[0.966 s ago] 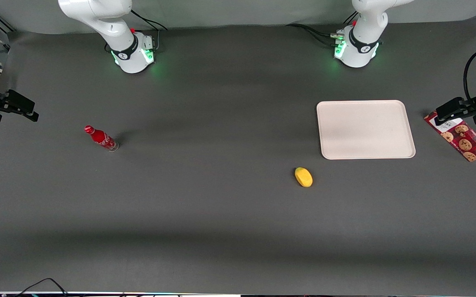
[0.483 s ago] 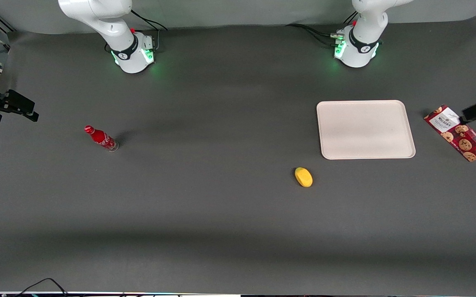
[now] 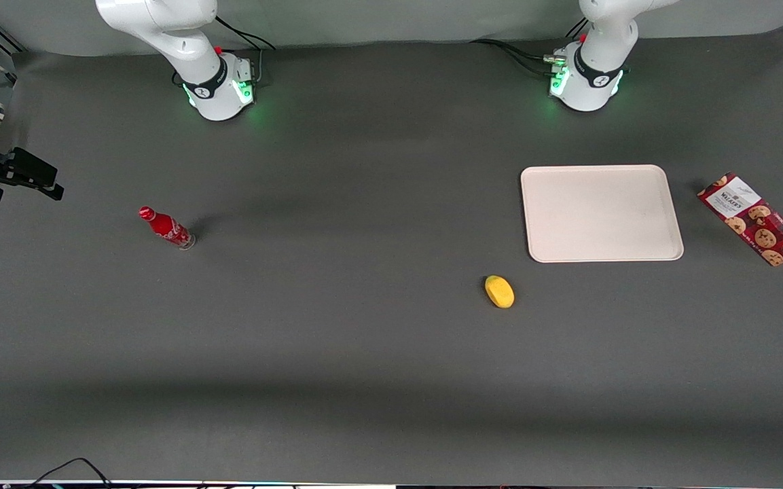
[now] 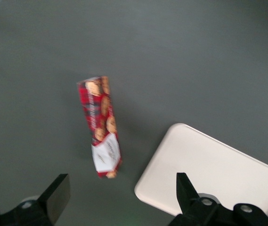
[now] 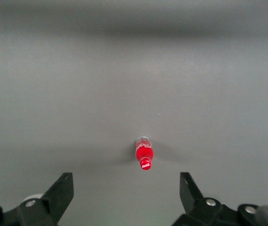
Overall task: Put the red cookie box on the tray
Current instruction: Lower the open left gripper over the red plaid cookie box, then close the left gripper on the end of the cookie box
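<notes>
One splayed tool [image 4: 119, 197] above flat tartan box [image 4: 100, 126]

The dark grey worktop [image 3: 364, 353] carries a tray [image 3: 602, 212], with the red cookie box [image 3: 754, 219] beside it at 3 o'clock, apart. A yellow fruit [image 3: 499, 291] lies at the tray's 7 o'clock. A red bottle [image 3: 166, 227] stands toward the parked arm's end. The gripper [image 4: 119, 202] hangs above the worktop near the box, fingers [image 4: 58, 190] spread.

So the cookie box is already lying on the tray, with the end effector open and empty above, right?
Not quite. The cookie box lies on the table beside the tray, not on it, as the front view shows. The end effector is indeed open and empty above them.
</notes>
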